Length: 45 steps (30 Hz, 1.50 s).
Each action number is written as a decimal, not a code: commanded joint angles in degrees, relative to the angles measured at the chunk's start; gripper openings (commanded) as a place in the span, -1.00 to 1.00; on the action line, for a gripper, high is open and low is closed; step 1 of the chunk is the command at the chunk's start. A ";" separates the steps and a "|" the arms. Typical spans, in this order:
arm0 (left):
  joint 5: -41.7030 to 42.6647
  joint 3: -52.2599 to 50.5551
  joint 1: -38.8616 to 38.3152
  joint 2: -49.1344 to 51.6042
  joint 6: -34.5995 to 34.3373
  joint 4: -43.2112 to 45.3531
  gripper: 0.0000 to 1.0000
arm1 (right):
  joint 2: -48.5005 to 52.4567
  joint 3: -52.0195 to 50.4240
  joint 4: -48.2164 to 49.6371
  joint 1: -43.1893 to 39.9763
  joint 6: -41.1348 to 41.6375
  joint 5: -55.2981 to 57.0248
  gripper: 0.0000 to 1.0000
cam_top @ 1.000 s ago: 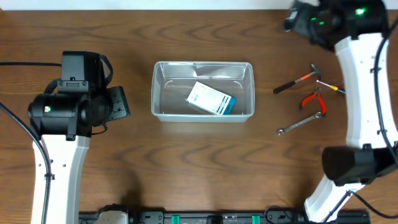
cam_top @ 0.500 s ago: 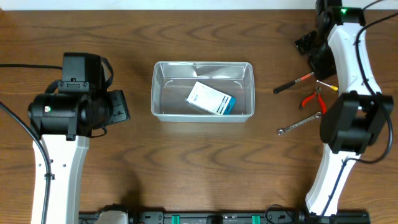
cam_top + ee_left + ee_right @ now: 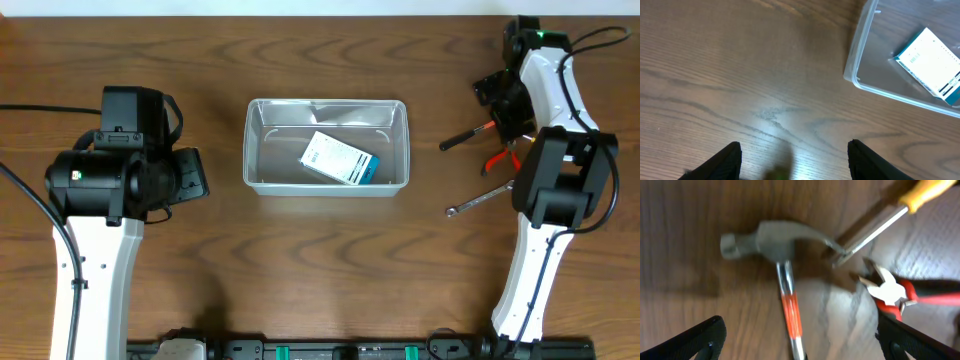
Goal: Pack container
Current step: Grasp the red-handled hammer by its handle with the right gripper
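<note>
The clear container (image 3: 258, 182) stands at mid-table with a white-and-blue box (image 3: 339, 159) lying inside; its corner shows in the left wrist view (image 3: 856, 75). My right gripper (image 3: 800, 340) is open, its fingers on either side of the red-banded shaft of a hammer (image 3: 775, 260), above it. In the overhead view the hammer (image 3: 474, 130), red pliers (image 3: 500, 160) and a wrench (image 3: 480, 198) lie at the right under the right arm. A yellow-handled screwdriver (image 3: 900, 207) lies by the hammer head. My left gripper (image 3: 795, 162) is open and empty, left of the container.
The pliers' jaws (image 3: 887, 292) lie close to my right gripper's right finger. Bare wood table (image 3: 320, 260) surrounds the container. The left arm (image 3: 110, 180) stands at the left side.
The right arm has swung from the far right corner down over the tools, and its gripper now hangs over the hammer. The left arm has barely moved.
</note>
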 commanded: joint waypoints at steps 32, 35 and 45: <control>-0.44 0.31 -0.15 0.00 -0.15 -0.31 0.22 | 4.17 -2.67 3.26 -0.31 -3.82 -1.57 -0.27; -0.44 0.31 -0.15 0.00 -0.15 -0.31 0.22 | 4.17 -2.67 2.97 -0.28 -3.82 -1.57 -0.39; -0.46 0.31 -0.15 0.00 -0.13 -0.31 0.22 | 4.17 -2.64 1.20 -0.28 -4.17 -1.79 -0.98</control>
